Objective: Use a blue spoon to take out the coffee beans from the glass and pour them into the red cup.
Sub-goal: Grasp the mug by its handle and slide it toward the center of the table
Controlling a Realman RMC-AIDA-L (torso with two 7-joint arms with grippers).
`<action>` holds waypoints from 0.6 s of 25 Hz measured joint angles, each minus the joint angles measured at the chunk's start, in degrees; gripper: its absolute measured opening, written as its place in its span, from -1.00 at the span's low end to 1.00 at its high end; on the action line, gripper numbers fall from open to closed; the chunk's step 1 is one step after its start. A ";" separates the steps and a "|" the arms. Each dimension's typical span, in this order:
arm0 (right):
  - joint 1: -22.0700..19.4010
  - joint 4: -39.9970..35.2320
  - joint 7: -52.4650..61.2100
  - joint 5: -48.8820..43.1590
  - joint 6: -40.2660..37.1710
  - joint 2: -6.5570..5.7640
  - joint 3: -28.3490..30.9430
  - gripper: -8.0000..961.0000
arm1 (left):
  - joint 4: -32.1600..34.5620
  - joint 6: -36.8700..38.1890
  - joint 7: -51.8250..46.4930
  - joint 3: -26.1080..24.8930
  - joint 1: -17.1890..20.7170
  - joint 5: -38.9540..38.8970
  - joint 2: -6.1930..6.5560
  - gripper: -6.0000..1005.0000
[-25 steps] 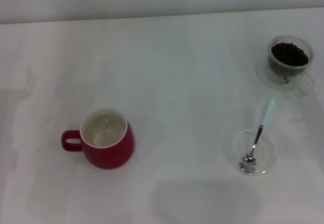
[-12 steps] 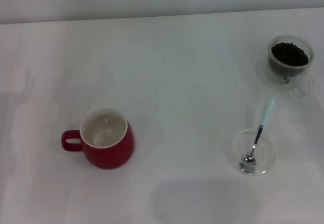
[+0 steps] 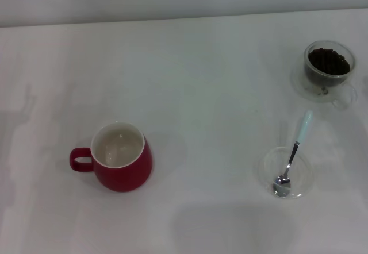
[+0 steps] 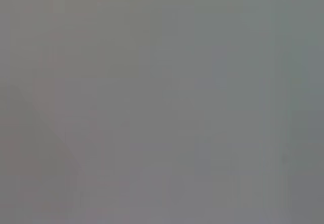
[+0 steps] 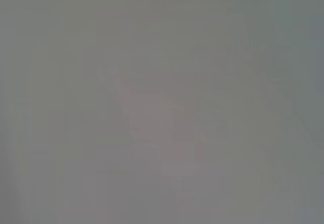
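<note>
The red cup (image 3: pixel 122 157) stands upright at the front left of the white table, its white inside empty and its handle pointing left. The glass (image 3: pixel 329 69) stands at the far right and holds a heap of dark coffee beans (image 3: pixel 328 60). The blue spoon (image 3: pixel 293 153) lies with its metal bowl in a flat clear round dish (image 3: pixel 286 172) at the front right, its pale blue handle pointing away toward the glass. Neither gripper shows in the head view. Both wrist views show only a plain grey surface.
The white table (image 3: pixel 213 104) runs back to a pale wall along the far edge. Faint arm shadows lie on the table at the far left and around the dish on the right.
No object has moved. The faint shadows on the left side and on the right side of the table have shifted slightly.
</note>
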 joint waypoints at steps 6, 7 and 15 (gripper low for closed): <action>0.07 -0.13 0.29 -0.23 0.06 0.00 -0.43 0.83 | 0.03 1.45 -0.03 0.04 2.27 1.44 0.07 0.77; 0.13 -0.16 0.31 -0.23 0.09 0.01 -0.44 0.83 | 0.03 1.79 -0.03 0.03 2.51 1.45 0.08 0.77; 0.66 -0.07 0.38 -0.31 0.80 0.00 -0.44 0.83 | -0.22 4.02 0.00 0.03 5.00 2.70 0.09 0.77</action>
